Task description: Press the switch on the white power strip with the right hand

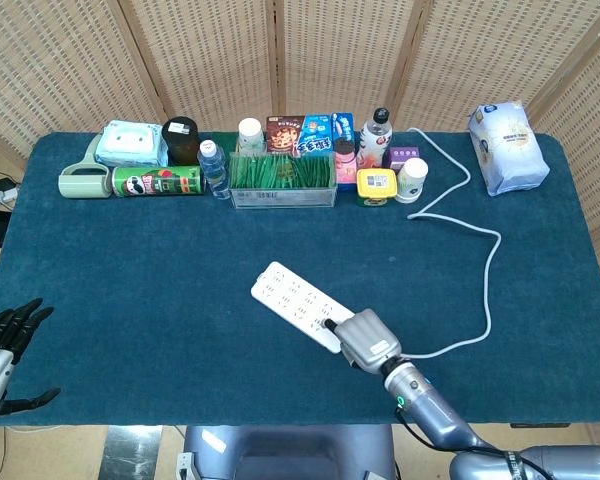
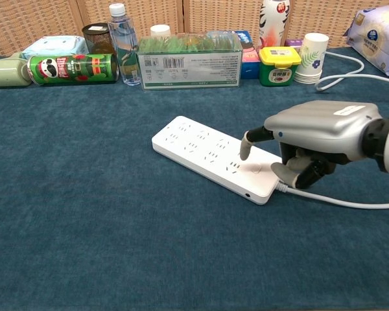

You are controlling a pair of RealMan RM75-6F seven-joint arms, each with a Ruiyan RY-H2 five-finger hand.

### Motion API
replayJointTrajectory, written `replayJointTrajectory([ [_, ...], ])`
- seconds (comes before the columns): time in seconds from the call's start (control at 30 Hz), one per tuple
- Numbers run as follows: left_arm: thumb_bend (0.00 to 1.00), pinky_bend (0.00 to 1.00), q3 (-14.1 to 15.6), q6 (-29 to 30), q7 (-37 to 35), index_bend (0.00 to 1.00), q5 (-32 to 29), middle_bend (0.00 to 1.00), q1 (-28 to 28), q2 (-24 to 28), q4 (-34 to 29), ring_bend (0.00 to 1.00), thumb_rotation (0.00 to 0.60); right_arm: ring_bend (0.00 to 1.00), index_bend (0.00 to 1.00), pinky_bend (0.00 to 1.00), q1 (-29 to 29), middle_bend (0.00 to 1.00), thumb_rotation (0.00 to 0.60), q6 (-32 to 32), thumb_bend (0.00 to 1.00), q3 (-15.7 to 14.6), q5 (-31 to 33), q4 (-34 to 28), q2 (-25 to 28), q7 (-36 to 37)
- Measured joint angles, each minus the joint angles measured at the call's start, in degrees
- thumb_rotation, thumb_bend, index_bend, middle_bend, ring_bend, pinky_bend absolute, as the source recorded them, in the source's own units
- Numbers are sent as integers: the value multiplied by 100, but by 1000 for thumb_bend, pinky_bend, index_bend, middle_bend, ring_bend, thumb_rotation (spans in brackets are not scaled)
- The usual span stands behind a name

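White power strip under right hand — curled, empty, fingertip seemingly touching — left hand splayed, head view only

The right hand has a smooth grey shell with a metal-like sheen. Under it lies the white power strip of smooth, slightly glossy plastic. Around both, the table cloth is dark blue, matt and fuzzy.
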Motion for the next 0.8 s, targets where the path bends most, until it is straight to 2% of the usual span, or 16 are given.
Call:
replayJointTrajectory([
  [0.23,112,21,4,19,-93,0,21,0,-2,25,36,0,600,1000,246,1000,253,986,600,350,699,-110,437,55,-202,-313],
  [0.8,114,21,13,78,-203,0,57,0,13,60,62,0,600,1000,270,1000,461,986,600,624,699,-391,587,24,-219,-273],
])
